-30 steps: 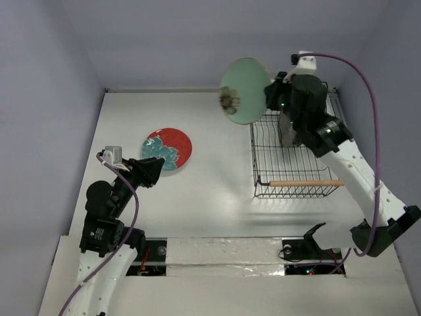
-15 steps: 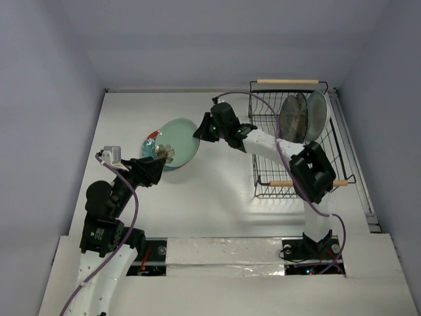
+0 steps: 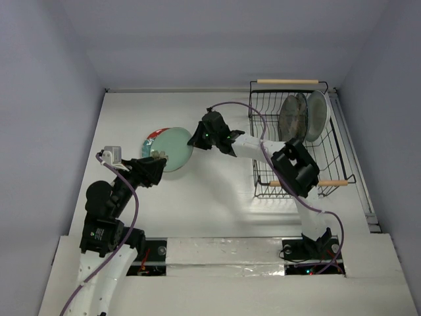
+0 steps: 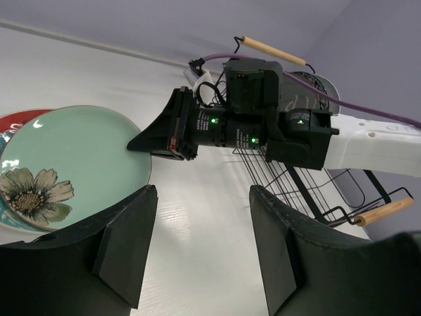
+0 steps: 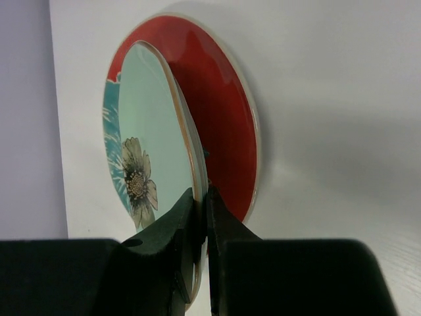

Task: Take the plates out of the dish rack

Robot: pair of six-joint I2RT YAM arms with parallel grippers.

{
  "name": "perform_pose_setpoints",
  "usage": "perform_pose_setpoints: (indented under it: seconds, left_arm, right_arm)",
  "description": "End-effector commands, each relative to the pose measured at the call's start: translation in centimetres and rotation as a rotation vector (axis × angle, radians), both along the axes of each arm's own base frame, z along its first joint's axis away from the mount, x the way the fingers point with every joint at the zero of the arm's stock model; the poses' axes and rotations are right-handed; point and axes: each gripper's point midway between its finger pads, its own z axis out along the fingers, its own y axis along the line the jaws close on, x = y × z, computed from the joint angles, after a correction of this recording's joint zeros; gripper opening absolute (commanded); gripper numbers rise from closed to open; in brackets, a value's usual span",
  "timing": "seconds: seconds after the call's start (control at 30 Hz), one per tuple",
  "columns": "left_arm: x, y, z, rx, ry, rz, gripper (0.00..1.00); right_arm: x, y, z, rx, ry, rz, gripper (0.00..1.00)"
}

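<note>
1. Three plates stand upright in the dish rack (image 3: 332, 155), well behind the R claw (image 5: 200, 197) and back along its arm. They are two grey-brown plates (image 3: 293, 117) and a pale plate (image 3: 317, 112) just beside them, all not yet unloaded.
2. R claw: jaws pinched nearly shut on the rim of a mint-green plate (image 5: 148, 131) w/ a flower print, clamping it from both faces.
3. That plate reaches out ahead of the R claw, tilted. The red plate (image 5: 220, 118) lies flat on the desk (image 3: 217, 197) right under it. The far edge seems to meet the red plate while the gripped edge is raised. Can't tell if its weight rests there yet.
4. L claw (image 4: 204, 197): jaws spread wide, nothing between them. The mint-green plate is just ahead and to one side, and the R claw is straight ahead.
5. Handling, by my judgement: glazed ceramic, so stiff, fairly heavy for an edge pinch, slick, and it chips easily. A grip at one edge gives a long lever, so the plate may swivel or slide out.
6. Where to hold: the rim, taken deep enough to cover the lip. For the rack plates, take the top of the rim above the wires and lift straight up before swinging out.
7. Risk: ceramic on ceramic. Lower gently and release only once the plate sits flat.
</note>
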Motion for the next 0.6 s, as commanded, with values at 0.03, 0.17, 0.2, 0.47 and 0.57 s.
perform_pose_setpoints:
  seconds: [0.03, 0.17, 0.2, 0.47, 0.57]
  left_arm:
    - [-0.3, -0.1, 1.8, -0.009, -0.076, -0.010, 0.55]
    - [-0.3, -0.1, 1.7, -0.010, -0.073, -0.009, 0.55]
    - [-0.3, -0.1, 1.7, -0.010, -0.073, -0.009, 0.55]
    - [-0.3, -0.1, 1.8, -0.011, -0.078, -0.010, 0.55]
    - [-0.3, -0.1, 1.8, -0.011, -0.076, -0.012, 0.55]
  right_arm:
    - [0.7, 3.7, 7.3, 0.198, -0.120, 0.031, 0.16]
    - [0.3, 4.0, 6.2, 0.164, -0.105, 0.047, 0.24]
    - [0.3, 3.8, 5.9, 0.152, -0.104, 0.044, 0.27]
    - [-0.5, 1.1, 3.3, -0.047, -0.113, 0.034, 0.67]
    - [-0.5, -0.1, 3.4, -0.110, -0.137, 0.021, 0.79]
